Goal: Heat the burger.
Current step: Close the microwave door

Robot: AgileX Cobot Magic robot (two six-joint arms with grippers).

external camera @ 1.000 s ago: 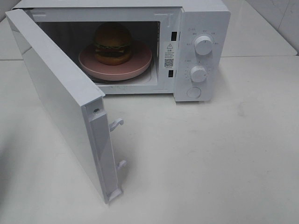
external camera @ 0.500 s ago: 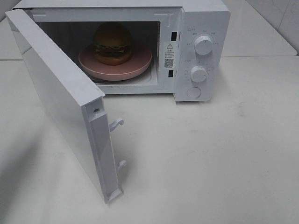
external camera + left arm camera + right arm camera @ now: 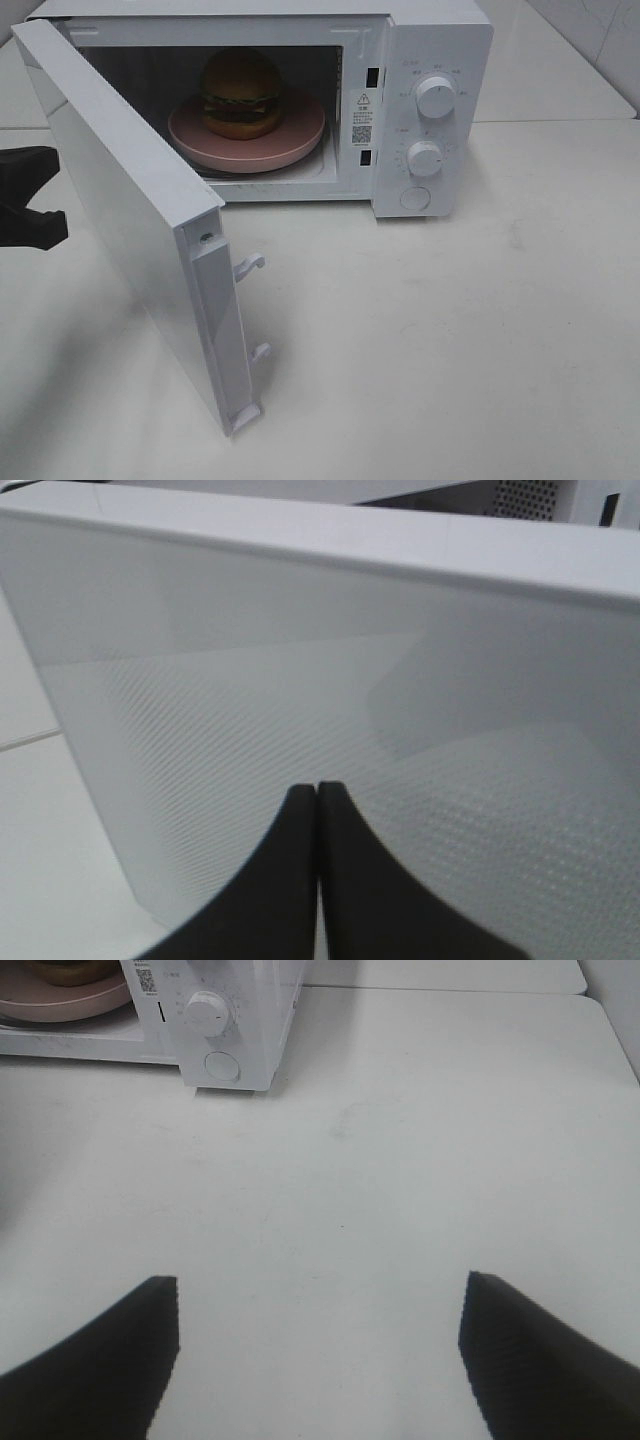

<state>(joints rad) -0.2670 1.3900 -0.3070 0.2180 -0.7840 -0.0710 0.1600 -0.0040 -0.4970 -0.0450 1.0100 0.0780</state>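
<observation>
Left gripper [image 3: 318, 792] has its jaws pressed together, holding nothing, just beside the outer face of the open door [image 3: 120, 220], probably lined up to push it shut (can't tell if it's touching). Burger [image 3: 241, 92] sits on the pink plate [image 3: 295, 140] inside the microwave [image 3: 440, 50]. Right gripper [image 3: 320, 1282] is wide open, empty, over the table [image 3: 400, 1160].

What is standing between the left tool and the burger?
The open microwave door: in the exterior high view it stands between the left tool and the burger.
</observation>
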